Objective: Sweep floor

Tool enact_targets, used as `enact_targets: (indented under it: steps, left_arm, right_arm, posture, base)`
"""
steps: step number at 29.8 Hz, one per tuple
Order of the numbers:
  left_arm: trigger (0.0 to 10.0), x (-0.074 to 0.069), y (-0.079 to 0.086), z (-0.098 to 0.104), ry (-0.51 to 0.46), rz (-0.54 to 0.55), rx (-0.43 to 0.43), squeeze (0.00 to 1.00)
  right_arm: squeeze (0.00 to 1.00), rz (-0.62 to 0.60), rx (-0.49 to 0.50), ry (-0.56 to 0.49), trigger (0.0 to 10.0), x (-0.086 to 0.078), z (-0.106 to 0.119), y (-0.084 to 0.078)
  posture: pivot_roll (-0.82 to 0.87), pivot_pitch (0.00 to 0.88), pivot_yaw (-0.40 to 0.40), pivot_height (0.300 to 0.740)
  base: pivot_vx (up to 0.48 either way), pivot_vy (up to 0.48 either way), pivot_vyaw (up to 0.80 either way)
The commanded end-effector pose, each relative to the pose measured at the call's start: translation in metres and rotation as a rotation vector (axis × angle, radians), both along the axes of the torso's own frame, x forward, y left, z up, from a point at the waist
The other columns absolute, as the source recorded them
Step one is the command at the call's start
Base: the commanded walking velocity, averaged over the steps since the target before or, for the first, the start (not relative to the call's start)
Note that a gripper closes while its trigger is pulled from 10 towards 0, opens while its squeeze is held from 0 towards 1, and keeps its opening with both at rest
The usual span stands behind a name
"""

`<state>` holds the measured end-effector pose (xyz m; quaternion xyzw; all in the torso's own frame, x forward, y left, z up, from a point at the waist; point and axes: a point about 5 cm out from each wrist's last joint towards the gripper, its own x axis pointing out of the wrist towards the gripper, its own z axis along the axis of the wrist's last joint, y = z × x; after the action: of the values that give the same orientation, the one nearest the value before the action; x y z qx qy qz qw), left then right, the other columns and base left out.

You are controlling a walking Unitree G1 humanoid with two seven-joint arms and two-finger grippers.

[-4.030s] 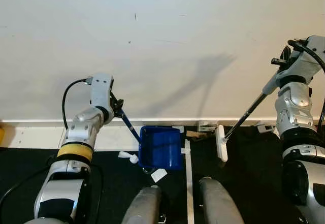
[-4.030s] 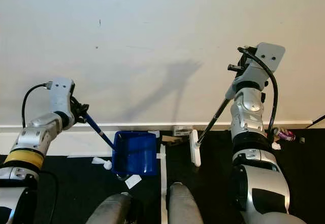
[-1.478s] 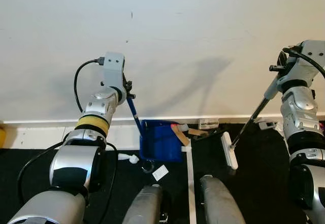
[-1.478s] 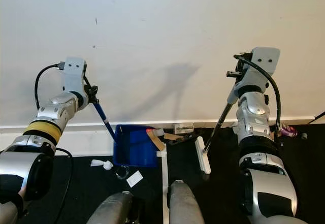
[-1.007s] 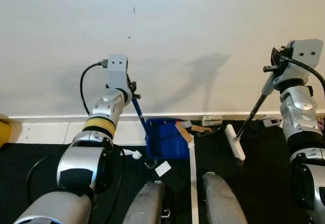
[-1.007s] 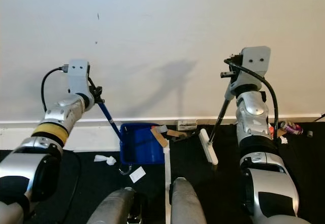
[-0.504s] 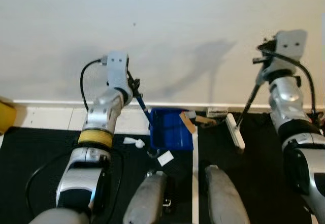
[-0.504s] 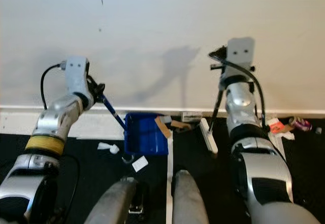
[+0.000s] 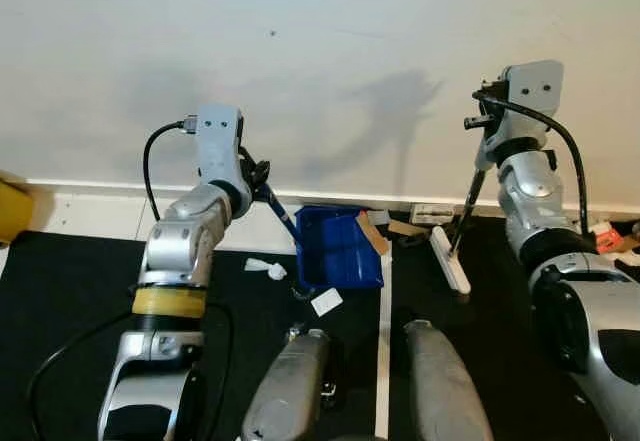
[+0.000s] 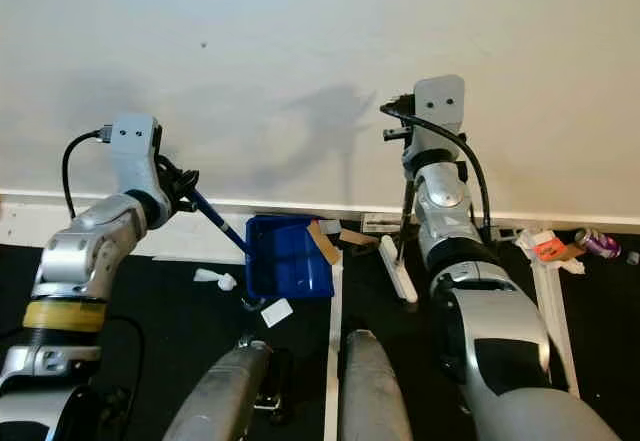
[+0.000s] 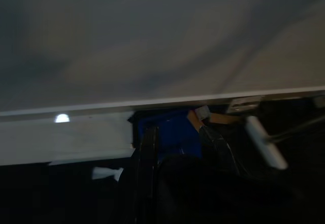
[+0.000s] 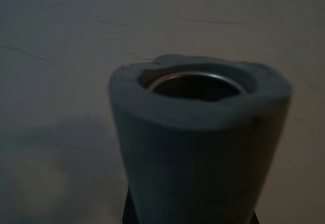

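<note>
Left hand (image 9: 258, 183) grips the dustpan (image 9: 338, 251) handle; right hand (image 9: 484, 136) grips the broom (image 9: 449, 259) — fingers hidden, wrist views dark.

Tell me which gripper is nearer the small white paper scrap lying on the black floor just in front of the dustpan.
Left. The left gripper holds the blue dustpan's handle just up-left of the paper scrap; the right gripper grips the broom handle well off to its right.

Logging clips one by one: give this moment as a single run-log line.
task: sweep floor | left gripper: holds blue dustpan by handle, at baseboard | right gripper: holds broom handle, head on floor beside dustpan | scraps near pan
</note>
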<state>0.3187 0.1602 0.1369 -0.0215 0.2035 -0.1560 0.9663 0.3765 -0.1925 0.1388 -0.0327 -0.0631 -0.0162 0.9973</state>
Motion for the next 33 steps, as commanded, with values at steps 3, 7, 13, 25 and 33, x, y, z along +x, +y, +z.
enact_targets:
  steps: [3, 7, 13, 25, 33]
  left_arm:
    - [10.0, -0.008, -0.021, 0.004, 0.046, -0.119, -0.091, 0.00]
    - [10.0, -0.010, -0.031, 0.007, 0.052, -0.167, -0.086, 0.00]
    - [10.0, -0.008, -0.047, 0.009, 0.048, -0.223, -0.022, 0.00]
    - [10.0, 0.013, -0.022, 0.007, -0.066, -0.014, 0.196, 0.00]
    - [10.0, 0.016, -0.035, -0.005, -0.063, -0.010, 0.209, 0.00]
  right_arm:
    - [0.00, 0.015, 0.085, 0.023, 10.0, 0.000, -0.006, 0.010]
    - [0.00, 0.035, 0.112, 0.004, 10.0, 0.004, 0.000, 0.020]
    - [0.00, 0.103, 0.165, -0.005, 10.0, 0.011, 0.010, 0.037]
    - [0.00, 0.251, 0.202, -0.110, 10.0, 0.013, 0.031, 0.044]
    - [0.00, 0.223, 0.393, -0.173, 10.0, 0.015, 0.040, 0.040]
  posture:
    - [0.20, 0.254, 0.080, 0.740]
    - [0.21, 0.244, 0.087, 0.740]
    - [0.19, 0.226, 0.090, 0.740]
    - [0.11, 0.177, 0.050, 0.740]
    - [0.06, 0.157, 0.036, 0.740]
  base:
    - [0.000, 0.000, 0.00]
    - [0.000, 0.000, 0.00]
    - [0.000, 0.000, 0.00]
    - [0.000, 0.000, 0.00]
    - [0.000, 0.000, 0.00]
